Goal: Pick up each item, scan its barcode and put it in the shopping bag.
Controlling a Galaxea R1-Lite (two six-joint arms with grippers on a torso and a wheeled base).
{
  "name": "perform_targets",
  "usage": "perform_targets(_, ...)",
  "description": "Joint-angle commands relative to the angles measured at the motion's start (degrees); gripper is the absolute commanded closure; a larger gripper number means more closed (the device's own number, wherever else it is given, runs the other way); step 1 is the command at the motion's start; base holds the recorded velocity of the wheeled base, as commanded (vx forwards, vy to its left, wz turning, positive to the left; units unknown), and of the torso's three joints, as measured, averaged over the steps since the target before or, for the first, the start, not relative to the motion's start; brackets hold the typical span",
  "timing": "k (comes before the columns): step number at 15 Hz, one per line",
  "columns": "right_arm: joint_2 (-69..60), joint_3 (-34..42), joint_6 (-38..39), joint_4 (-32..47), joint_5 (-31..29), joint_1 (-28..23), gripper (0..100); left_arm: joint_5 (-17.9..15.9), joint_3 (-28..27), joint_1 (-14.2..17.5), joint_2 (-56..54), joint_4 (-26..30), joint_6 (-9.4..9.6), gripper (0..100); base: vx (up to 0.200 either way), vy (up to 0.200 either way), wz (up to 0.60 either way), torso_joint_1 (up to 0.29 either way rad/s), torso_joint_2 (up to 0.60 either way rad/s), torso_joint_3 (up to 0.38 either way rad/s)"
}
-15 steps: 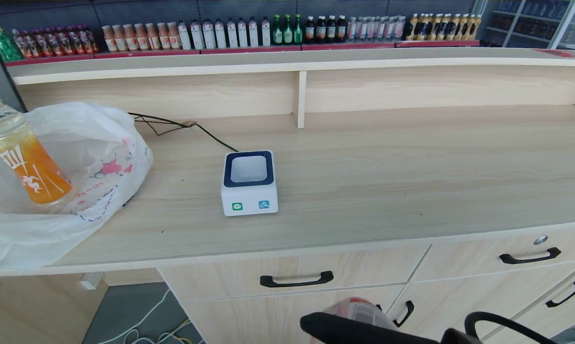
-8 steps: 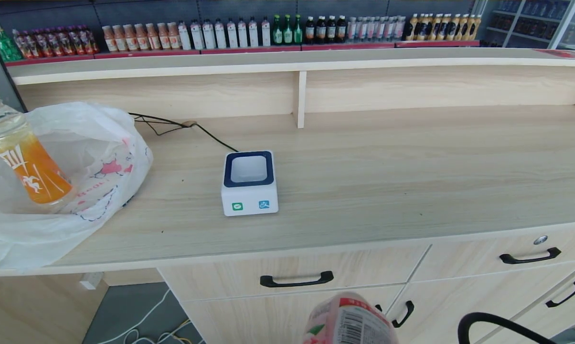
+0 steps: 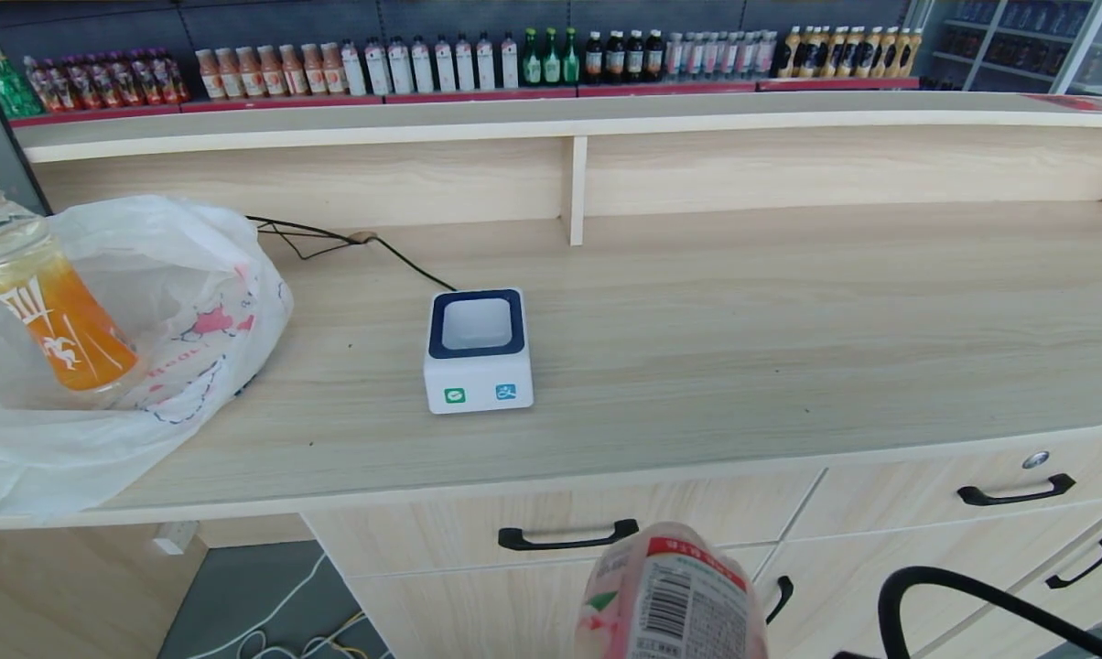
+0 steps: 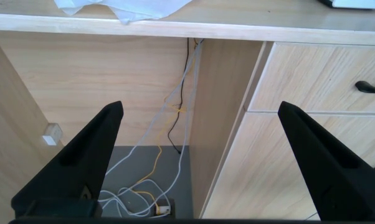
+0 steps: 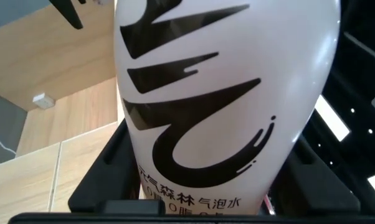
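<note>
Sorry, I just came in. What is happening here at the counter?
The robot is doing a checkout. Its right claw holds a pink bottle up in front of the counter, higher than the counter top. An orange bottle already sits in the shopping bag at the counter's left end. The left claw is open and empty, below the counter's edge.

Light wood counter [image 3: 743,348] with a raised ledge [image 3: 697,114] and drawers [image 3: 423,540] below; bottle shelves [image 3: 478,94] line the dark wall [image 3: 286,23] behind; cables [image 4: 137,186] on grey floor [image 3: 231,586].

The wooden counter [image 3: 743,320] bears a shopping bag [image 3: 194,275], scanner [image 3: 478,352] and cable [image 3: 414,265].
</note>
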Motion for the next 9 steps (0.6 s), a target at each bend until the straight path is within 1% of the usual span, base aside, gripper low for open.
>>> perform_targets(1, -0.12, -0.38, -1.2, -0.08, -0.12, -0.36, 100, 0.0, 0.0, -0.02, -0.01, -0.01, -0.04, 0, 0.0, 0.0, 0.0, 0.0, 0.0, 0.0)
perform_targets(3, -0.12, -0.47, -5.33, -0.08, -0.38, -0.36, 100, 0.0, 0.0, 0.06, -0.01, -0.01, -0.04, 0, 0.0, 0.0, 0.0, 0.0, 0.0, 0.0)
perform_targets(5, -0.12, -0.38, -8.32, -0.08, -2.14, -0.36, 100, 0.0, 0.0, -0.02, -0.01, -0.01, -0.04, 0, 0.0, 0.0, 0.0, 0.0, 0.0, 0.0)
perform_targets(9, -0.21, -0.29, -8.93, -0.08, -2.93, -0.36, 100, 0.0, 0.0, -0.02, -0.01, -0.01, -0.04, 0, 0.0, 0.0, 0.0, 0.0, 0.0, 0.0)
